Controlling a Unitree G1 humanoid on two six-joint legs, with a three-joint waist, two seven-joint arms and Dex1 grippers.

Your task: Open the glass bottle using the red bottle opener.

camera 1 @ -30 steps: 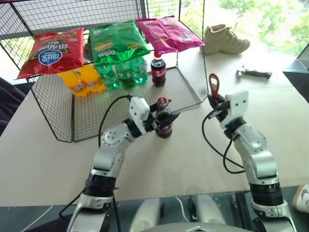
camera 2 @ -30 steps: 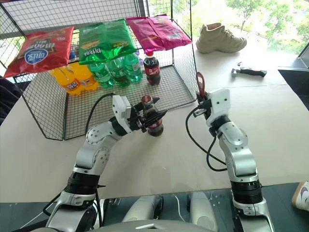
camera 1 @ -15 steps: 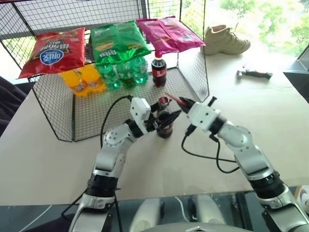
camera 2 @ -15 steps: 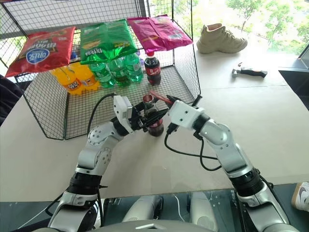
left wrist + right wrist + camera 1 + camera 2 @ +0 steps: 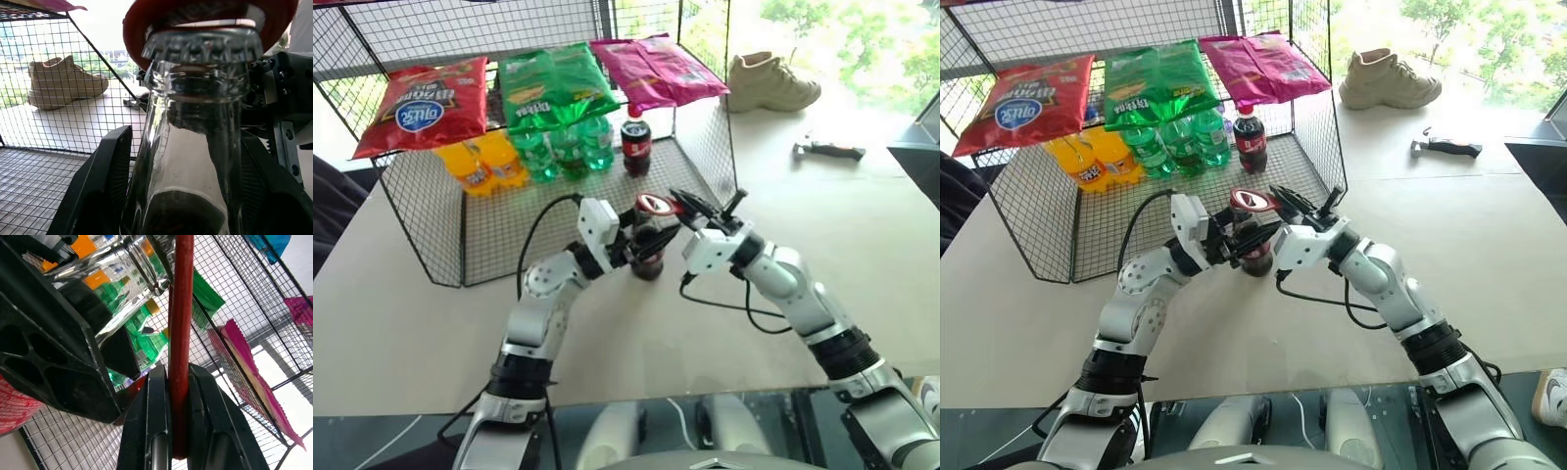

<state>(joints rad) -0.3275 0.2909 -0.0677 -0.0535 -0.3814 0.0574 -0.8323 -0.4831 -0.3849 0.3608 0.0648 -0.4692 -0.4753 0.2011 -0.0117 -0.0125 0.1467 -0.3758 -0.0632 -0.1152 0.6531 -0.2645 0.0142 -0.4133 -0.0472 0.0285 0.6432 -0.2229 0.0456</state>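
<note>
The glass bottle (image 5: pixel 647 264) stands on the table in front of the wire rack, dark liquid in its lower part. My left gripper (image 5: pixel 649 243) is shut on its body, one black finger (image 5: pixel 105 181) on each side of the clear neck (image 5: pixel 190 147). The red bottle opener (image 5: pixel 658 205) lies nearly level, its ring head over the crown cap (image 5: pixel 200 44). My right gripper (image 5: pixel 693 209) is shut on the opener's handle (image 5: pixel 182 308), just right of the bottle top.
A wire mesh rack (image 5: pixel 705 166) behind the bottle holds crisp bags, green and orange soda bottles and a plastic cola bottle (image 5: pixel 634 140). A beige shoe (image 5: pixel 771 80) and a small hammer (image 5: pixel 829 149) lie on the table at the far right.
My right arm swung left and rolled, bringing the opener from upright at the right down onto the bottle's cap. The left gripper and bottle stayed put.
</note>
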